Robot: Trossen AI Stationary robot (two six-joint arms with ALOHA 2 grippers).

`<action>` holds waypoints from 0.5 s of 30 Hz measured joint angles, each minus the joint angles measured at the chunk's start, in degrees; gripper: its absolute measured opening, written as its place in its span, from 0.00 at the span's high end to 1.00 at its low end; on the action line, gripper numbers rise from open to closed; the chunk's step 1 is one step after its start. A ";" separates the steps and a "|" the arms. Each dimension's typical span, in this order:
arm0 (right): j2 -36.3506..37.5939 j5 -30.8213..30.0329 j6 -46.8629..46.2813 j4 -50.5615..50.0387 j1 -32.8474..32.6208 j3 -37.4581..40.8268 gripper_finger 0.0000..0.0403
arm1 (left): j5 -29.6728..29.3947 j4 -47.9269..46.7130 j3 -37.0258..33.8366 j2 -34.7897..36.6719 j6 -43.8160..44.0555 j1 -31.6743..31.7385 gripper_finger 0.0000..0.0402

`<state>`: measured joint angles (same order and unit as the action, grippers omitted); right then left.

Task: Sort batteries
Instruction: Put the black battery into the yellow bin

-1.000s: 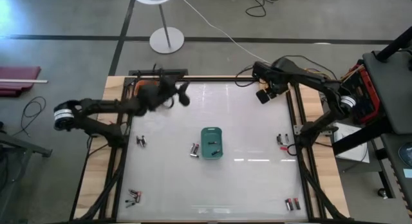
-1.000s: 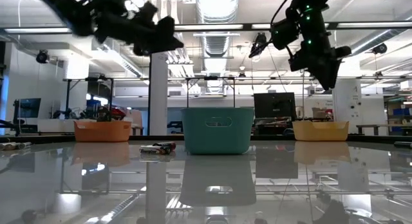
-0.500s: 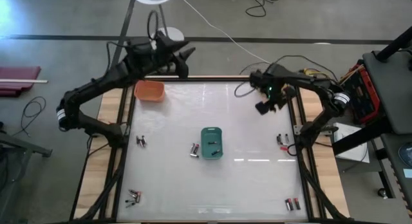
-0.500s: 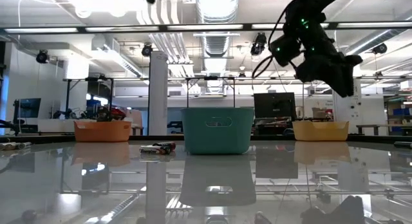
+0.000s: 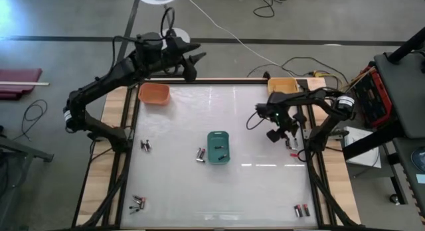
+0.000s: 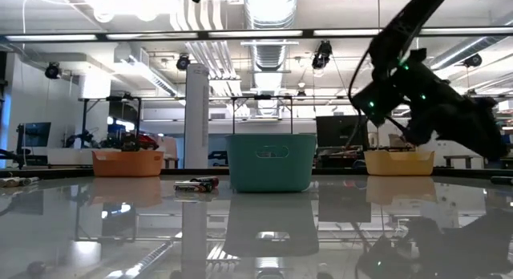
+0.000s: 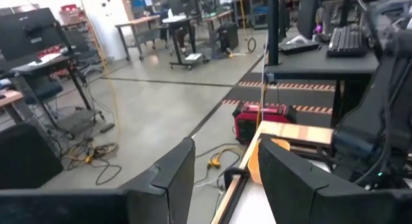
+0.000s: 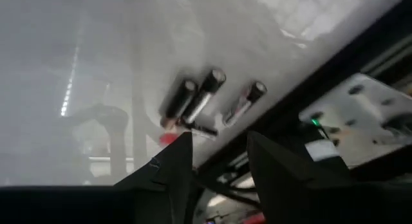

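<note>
While glossy cylindrical batteries (image 8: pixel 205 98) lie below, right end effector (image 8: pixel 215 163) gapes.

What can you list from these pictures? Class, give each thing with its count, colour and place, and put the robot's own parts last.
Teal bin: one, teal, table centre, a few batteries inside.
Orange bin: one, orange, far left corner.
Yellow bin: one, yellow, far right corner.
Batteries: small dark and silvery clusters; one at the right edge, one beside the teal bin, one at the left edge, one near each front corner. Exact count cannot be told.
Table: one, glossy white top, wooden side strips.
Lamp stand: one, white, floor behind the table.
Left gripper: dark, open, raised past the table's far edge.
Right gripper: dark, open, low beside the right-edge batteries.
</note>
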<state>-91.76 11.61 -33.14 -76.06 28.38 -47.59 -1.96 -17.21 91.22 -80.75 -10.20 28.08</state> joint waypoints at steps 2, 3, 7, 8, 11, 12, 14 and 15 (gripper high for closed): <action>0.14 0.60 0.16 1.98 1.38 1.61 0.62 | 0.05 -0.04 0.00 -0.10 0.03 0.00 0.62; 0.16 0.58 0.18 2.83 1.82 2.12 0.62 | 0.05 -0.19 0.00 -0.11 0.05 -0.01 0.62; 0.17 0.42 1.48 4.23 3.14 3.25 0.62 | 0.05 -1.16 0.00 0.09 0.13 -0.01 0.62; 0.15 0.41 1.66 4.90 3.42 3.39 0.63 | 0.05 -1.58 0.00 0.20 0.13 -0.01 0.62; -0.22 -1.88 2.22 5.40 4.11 3.53 0.65 | 0.07 -2.98 0.00 0.38 0.14 -0.01 0.62; -0.30 -2.66 2.28 5.75 4.24 3.53 0.66 | 0.07 -3.74 0.00 0.39 0.15 -0.01 0.62; -0.50 -2.64 2.47 6.22 4.30 3.55 0.68 | 0.07 -4.58 0.00 0.39 0.21 -0.01 0.62; -0.72 -2.58 2.62 6.19 4.29 3.56 0.68 | 0.07 -5.11 0.00 0.41 0.32 -0.01 0.62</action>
<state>-92.48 9.03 -30.52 -69.87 32.67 -44.02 -1.89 -22.32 91.22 -80.35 -9.88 28.08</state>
